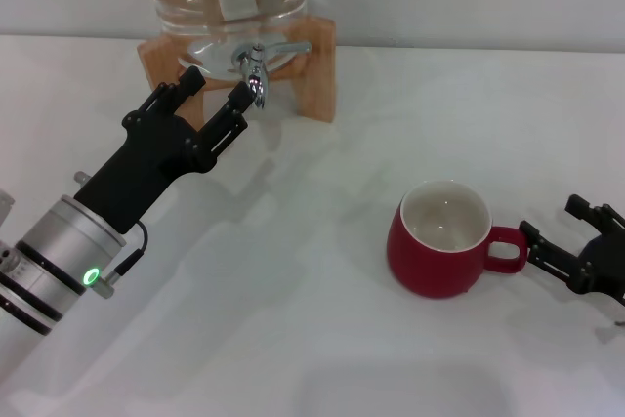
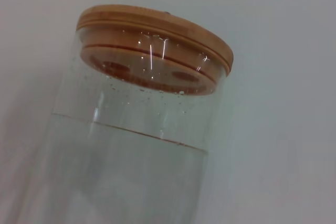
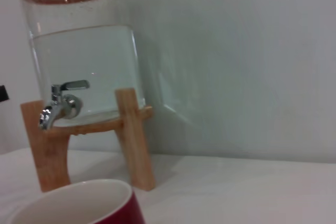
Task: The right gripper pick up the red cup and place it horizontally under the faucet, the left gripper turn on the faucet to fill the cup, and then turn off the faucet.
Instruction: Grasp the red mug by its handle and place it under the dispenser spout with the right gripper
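The right claw (image 1: 553, 253), open, sits at 3 o'clock of the red cup (image 1: 441, 239), so picking up is in hand. Next it must close on the handle; the left claw (image 1: 217, 97) waits open by the faucet (image 1: 254, 67).

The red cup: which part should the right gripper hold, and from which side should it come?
Probably the loop handle of the red cup. The cup stands upright on the table with its handle pointing toward the right gripper, whose open fingers are beside it. Coming level from the robot's right looks simplest; the round body seems too wide.

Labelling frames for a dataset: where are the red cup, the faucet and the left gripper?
red cup (image 1: 430, 271), head view, outer wall.
faucet (image 3: 59, 104), right wrist view, chrome body.
left gripper (image 1: 217, 96), head view, between the fingertips.
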Controlling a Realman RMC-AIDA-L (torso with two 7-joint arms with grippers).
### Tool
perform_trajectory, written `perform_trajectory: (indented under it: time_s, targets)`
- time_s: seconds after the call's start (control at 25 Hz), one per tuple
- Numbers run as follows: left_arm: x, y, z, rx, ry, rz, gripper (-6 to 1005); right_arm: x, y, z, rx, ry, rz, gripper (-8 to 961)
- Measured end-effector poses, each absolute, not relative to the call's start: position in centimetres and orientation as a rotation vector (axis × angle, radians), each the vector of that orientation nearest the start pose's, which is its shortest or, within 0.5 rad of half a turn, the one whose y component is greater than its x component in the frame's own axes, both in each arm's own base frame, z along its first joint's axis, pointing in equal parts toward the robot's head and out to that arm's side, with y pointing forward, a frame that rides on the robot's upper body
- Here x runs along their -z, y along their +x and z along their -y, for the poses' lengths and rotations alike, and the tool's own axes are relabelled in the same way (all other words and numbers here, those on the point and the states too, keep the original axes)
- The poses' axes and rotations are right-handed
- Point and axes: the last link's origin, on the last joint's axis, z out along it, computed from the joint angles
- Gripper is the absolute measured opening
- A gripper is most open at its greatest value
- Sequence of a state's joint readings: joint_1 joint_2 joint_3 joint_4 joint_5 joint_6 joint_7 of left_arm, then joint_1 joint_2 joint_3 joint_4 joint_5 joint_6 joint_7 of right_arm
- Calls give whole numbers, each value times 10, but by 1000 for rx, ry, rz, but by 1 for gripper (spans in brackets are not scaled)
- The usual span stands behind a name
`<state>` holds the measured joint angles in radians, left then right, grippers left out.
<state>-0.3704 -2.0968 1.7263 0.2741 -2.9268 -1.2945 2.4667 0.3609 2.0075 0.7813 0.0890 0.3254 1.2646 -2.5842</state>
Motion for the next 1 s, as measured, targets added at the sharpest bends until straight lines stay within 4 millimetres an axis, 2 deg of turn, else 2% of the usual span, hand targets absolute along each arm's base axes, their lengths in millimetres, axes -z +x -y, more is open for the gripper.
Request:
perform_trajectory:
  time_s: [0.24, 0.56, 0.84, 1.0]
  targets:
    - [42, -274, -311, 1129, -1966, 633, 757, 34, 346, -276, -778, -2060, -672, 873]
    - [42, -275, -311, 1125, -1970, 634, 756, 37, 345, -274, -783, -2069, -674, 873]
    - [43, -274, -311, 1124, -1971, 634, 756, 25, 354, -270, -817, -1948, -729, 872]
    - [42, -274, -312, 1124, -1969, 634, 756, 19, 355, -265, -863, -1941, -743, 872]
